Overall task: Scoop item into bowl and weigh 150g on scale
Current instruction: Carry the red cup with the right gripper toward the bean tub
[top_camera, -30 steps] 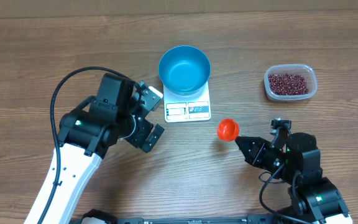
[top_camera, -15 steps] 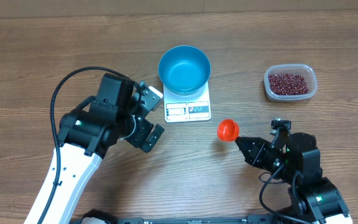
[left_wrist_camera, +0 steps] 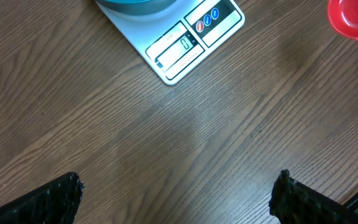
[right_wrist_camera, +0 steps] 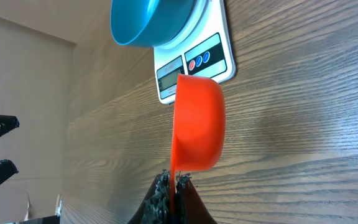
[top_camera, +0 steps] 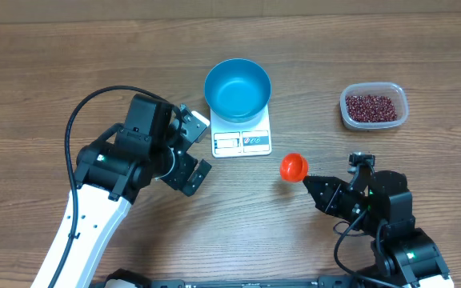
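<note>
Right gripper [top_camera: 310,182] is clenched on the thin handle of an orange scoop [top_camera: 293,166], with the jaws pinched flat against it in the right wrist view [right_wrist_camera: 174,184]. Left gripper [top_camera: 207,145] is released, jaws spread wide over bare bench [top_camera: 422,48] just left of the scale [top_camera: 242,142]. It holds nothing.

The beans [top_camera: 372,107] lie in a clear tub [top_camera: 404,106] at the far right of the bench, ahead of the right gripper and somewhat to its right, well apart from the scoop. The right arm is plainly the nearer one, since the left arm sits on the other side of the scale. The tub's long axis runs left to right across the bench, so its long side faces the robot.

The scoop points the wrong way for that reach. Its handle runs from the gripper forward and to the left, which puts the cup [right_wrist_camera: 197,121] near the scale's front right corner and away from the tub. No beans show in it.

The blue bowl [top_camera: 237,90] stands on the scale's platform, empty, with the display panel left uncovered at the front. My reading is that the scoop has to swing round to the right before it can dip into the heap.
</note>
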Motion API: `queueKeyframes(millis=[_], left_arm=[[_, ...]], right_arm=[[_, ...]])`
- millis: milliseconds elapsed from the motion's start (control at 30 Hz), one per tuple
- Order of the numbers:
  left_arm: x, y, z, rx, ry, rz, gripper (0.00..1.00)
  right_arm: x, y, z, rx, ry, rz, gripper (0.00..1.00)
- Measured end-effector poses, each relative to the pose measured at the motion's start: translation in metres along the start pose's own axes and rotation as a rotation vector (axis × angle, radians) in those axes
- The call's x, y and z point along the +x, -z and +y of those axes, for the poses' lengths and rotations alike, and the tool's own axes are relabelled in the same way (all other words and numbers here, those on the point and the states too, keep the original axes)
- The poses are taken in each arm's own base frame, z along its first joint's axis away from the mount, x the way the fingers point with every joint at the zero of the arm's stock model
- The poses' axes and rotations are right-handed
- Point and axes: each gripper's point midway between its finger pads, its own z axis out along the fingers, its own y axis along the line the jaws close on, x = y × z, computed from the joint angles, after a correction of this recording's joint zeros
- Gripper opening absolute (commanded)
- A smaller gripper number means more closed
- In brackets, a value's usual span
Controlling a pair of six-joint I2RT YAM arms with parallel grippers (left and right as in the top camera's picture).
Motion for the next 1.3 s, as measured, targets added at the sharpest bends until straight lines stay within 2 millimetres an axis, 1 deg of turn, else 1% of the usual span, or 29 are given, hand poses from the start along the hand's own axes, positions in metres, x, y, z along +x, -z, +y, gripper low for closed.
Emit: queueKeyframes(millis=[467, 633, 733, 900, 933, 1000, 1200, 1300], left_arm=[[0.0, 0.0, 0.0, 0.0, 0.0, 0.0, 1.0], [0.0, 0.0, 0.0, 0.0, 0.0, 0.0, 1.0], [0.0, 0.0, 0.0, 0.0, 0.0, 0.0, 1.0], [0.0, 0.0, 0.0, 0.0, 0.0, 0.0, 1.0], [0.0, 0.0, 0.0, 0.0, 0.0, 0.0, 1.0], [0.0, 0.0, 0.0, 0.0, 0.0, 0.0, 1.0], [0.0, 0.0, 0.0, 0.0, 0.0, 0.0, 1.0], [0.0, 0.0, 0.0, 0.0, 0.0, -0.001, 1.0]], right_arm=[[0.0, 0.0, -0.001, 0.005, -0.001, -0.002, 0.04], [-0.006, 0.0, -0.007, 0.042, 0.028, -0.037, 0.04], [-0.008, 0.001, -0.013, 0.072, 0.066, -0.046, 0.04], [-0.007, 0.008, -0.035, 0.21, 0.074, -0.041, 0.04], [-0.008, 0.009, -0.036, 0.224, 0.075, -0.043, 0.04], [-0.015, 0.015, -0.037, 0.273, 0.092, -0.05, 0.04], [-0.048, 0.035, -0.025, 0.41, 0.166, -0.069, 0.04], [-0.067, 0.036, -0.018, 0.464, 0.183, -0.073, 0.04]])
